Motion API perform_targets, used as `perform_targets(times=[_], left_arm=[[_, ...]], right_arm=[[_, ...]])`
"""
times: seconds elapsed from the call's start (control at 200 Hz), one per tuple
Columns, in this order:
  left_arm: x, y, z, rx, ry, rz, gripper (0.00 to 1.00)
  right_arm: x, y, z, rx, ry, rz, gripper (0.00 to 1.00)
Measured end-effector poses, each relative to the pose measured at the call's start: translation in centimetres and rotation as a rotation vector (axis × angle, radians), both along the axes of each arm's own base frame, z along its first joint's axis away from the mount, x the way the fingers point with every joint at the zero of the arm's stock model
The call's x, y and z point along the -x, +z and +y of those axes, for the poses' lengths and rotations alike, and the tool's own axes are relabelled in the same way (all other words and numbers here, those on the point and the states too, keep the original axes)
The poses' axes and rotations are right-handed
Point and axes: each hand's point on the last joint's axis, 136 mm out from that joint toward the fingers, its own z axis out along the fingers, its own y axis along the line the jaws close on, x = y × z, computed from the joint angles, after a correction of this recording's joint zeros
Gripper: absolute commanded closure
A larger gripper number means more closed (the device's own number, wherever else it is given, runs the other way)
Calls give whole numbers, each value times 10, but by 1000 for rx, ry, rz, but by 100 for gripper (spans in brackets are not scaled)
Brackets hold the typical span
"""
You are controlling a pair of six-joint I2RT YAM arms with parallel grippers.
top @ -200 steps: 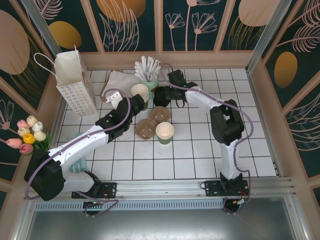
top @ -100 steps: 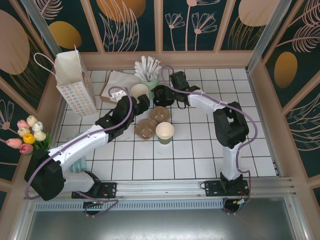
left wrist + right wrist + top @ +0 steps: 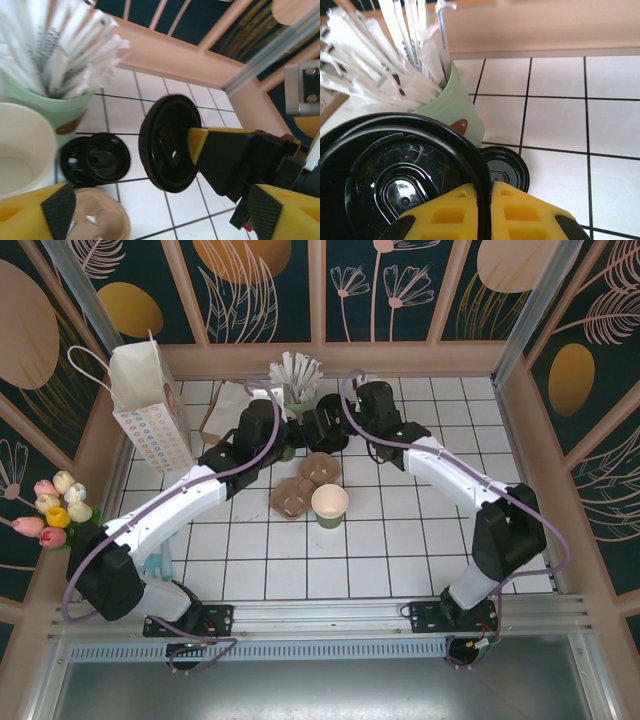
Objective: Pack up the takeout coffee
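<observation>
Left arm [image 3: 180, 505] advanced; right jaws pinch glossy round black lid [image 3: 167, 145].

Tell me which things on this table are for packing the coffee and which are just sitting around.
For the job:
- green paper cup, open
- black lid, pinched in the right hand
- second lid, flat on the tiles
- pulp carrier
- white paper bag

Probably just lying about:
- straw holder
- tulips
</observation>
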Motion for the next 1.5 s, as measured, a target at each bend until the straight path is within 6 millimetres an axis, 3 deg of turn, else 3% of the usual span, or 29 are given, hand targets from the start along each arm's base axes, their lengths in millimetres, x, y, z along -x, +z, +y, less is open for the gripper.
perform_targets(times=[0.195,0.35,0.605,0.786,1.101,1.181,1.261,1.321,1.396,1.501], left_arm=[[-7,-11,-12,34,-6,52,23],[-18,-13,-20,38,3,73,37],[-36,-20,-31,24,26,100,46],[-38,-31,-29,0,44,121,52],[-38,-31,-35,18,17,116,78],[-39,-34,-34,10,20,115,86],[-42,-35,-31,-2,24,111,94],[-42,-36,-30,-25,16,95,98],[-44,-34,-28,-67,12,60,100],[-42,-35,-21,-154,-12,-3,100]], right_arm=[[8,3,-2,-35,-93,-20,90],[10,3,-1,-36,-117,-23,90],[11,5,-2,-43,-146,-34,90],[12,10,-5,-59,-168,-42,90],[12,16,-6,-83,-178,-52,89],[12,16,-5,-88,-178,-51,80],[15,18,-3,-107,-154,-48,60],[19,21,-1,-123,-109,-45,40],[24,31,-4,-149,-49,-51,2],[27,56,-19,-169,46,-91,1]])
